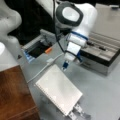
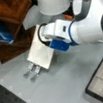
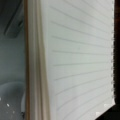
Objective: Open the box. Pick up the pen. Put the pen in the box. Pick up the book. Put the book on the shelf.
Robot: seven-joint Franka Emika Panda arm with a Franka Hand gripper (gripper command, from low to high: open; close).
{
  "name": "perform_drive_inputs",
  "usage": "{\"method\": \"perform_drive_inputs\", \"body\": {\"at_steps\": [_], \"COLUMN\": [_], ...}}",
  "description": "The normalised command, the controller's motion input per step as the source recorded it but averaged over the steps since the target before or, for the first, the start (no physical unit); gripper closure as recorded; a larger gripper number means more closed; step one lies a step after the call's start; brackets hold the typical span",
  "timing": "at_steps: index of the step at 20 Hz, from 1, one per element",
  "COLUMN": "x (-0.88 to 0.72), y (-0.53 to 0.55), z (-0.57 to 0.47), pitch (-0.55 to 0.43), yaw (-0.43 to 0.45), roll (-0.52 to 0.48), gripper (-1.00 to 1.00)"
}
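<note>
The box (image 1: 105, 53) stood open at a front view's right, the pen (image 1: 96, 46) lying in its lining. The book (image 1: 58, 88) leaned tilted on the silver stand (image 1: 78, 111) on the grey worktop (image 1: 100, 92), beside the shelf (image 1: 15, 95). The tool (image 1: 65, 65) hung at the book's upper edge; whether clenched or released, cannot tell. Wrist view showed mostly the book's ruled page.
</note>
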Motion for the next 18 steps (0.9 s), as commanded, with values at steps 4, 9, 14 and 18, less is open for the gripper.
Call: {"method": "perform_drive_inputs", "body": {"at_steps": [4,9,14,18], "x": [-0.30,-0.21,-0.14,-0.10], "y": [-0.11,-0.06,-0.02,0.00], "z": [-0.08,-0.13,-0.14,-0.17], "pitch": [-0.061,-0.106,-0.125,-0.132], "yaw": [0.105,0.112,0.155,0.122], "roll": [-0.397,-0.365,-0.397,-0.387], "gripper": [-1.00,-1.00,-1.00,-1.00]}}
